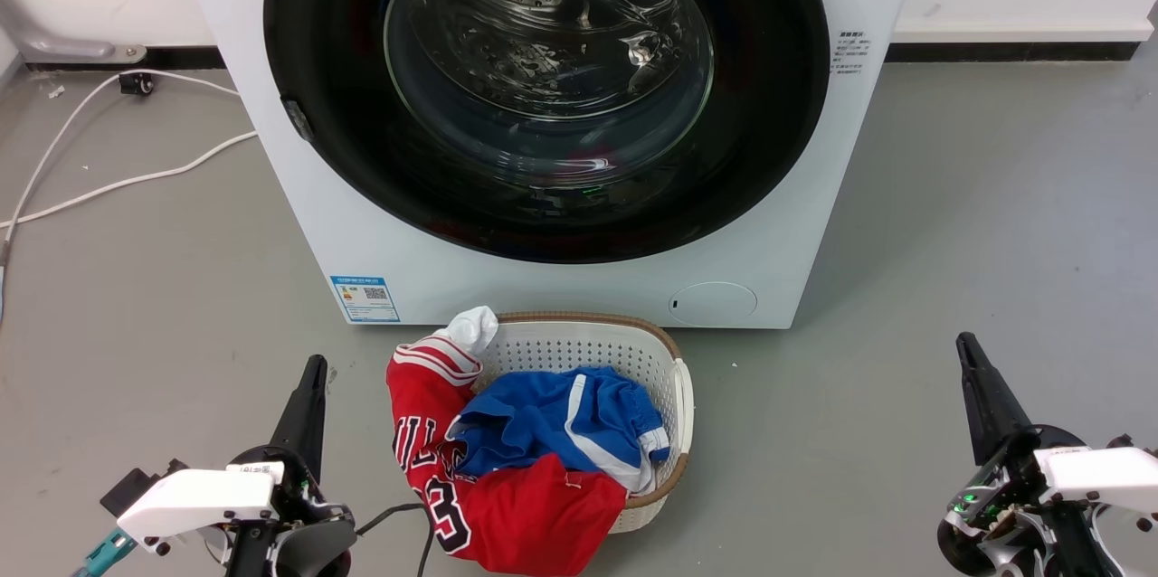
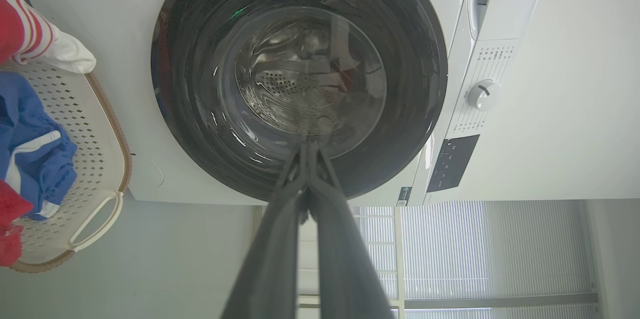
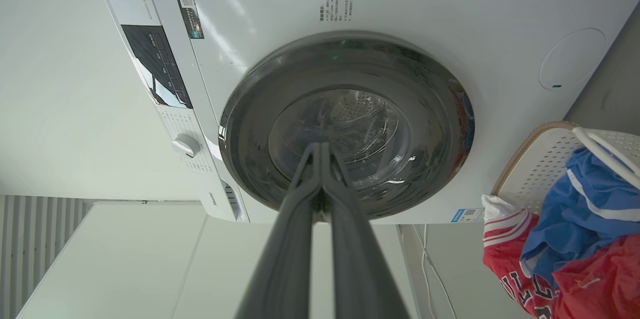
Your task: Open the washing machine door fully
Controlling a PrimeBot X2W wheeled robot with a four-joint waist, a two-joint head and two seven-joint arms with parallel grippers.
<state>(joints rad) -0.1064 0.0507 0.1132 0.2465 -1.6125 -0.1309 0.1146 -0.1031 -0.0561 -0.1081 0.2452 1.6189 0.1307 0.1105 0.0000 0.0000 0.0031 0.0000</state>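
- Grippers come nearest, low in the head view. The left gripper (image 1: 315, 369) and the right gripper (image 1: 966, 344) are each shown with both long fingers pressed together and nothing between them. Both are well apart from the machine.
- Between them a laundry basket (image 1: 680, 383) is set on the floor, just in front of the washing machine (image 1: 579, 292). A red jersey (image 1: 516, 518) is draped over its near rim. The basket is judged to block a central approach, and whether the swinging door would pass above it cannot be told.
- The washing machine door (image 1: 778, 107) is found shut, flush against the white front and nearly as wide as it.
- The door is judged heavy and stiff, to be drawn round on an arc rather than lifted. Its glossy black ring and domed glass are likely slippery and should be spared knocks, so a pinch on the face is not advised.
- A small grey notch (image 1: 297, 118) is seen at the rim's left edge. It is taken as the likely hold, to be hooked by a fingertip. A hinge opposite is presumed but not seen.
- Open floor is offered on the right, while white cables (image 1: 109, 184) lie farther back on the left.
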